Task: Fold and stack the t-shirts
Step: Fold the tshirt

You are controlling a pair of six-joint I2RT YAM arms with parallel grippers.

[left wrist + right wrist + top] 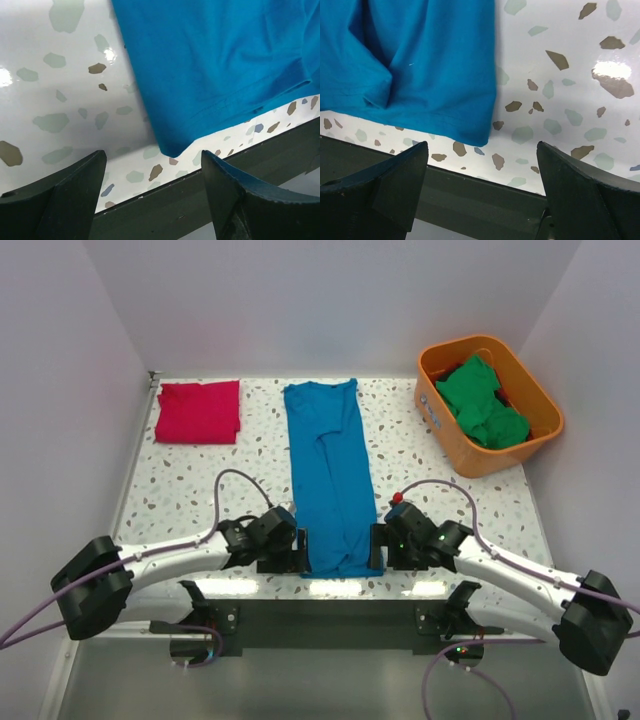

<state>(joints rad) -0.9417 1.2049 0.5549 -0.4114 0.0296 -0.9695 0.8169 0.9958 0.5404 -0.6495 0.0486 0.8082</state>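
Both wrist views cut the blue shirt [215, 65] off at their top edges. In the bin [490, 462], the green shirts [485, 405] are bunched beyond counting.

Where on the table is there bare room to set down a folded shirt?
Bare table lies between the red t-shirt and the left arm, and between the blue t-shirt and the orange bin. The near edge is crowded: the left gripper and right gripper flank the blue hem.
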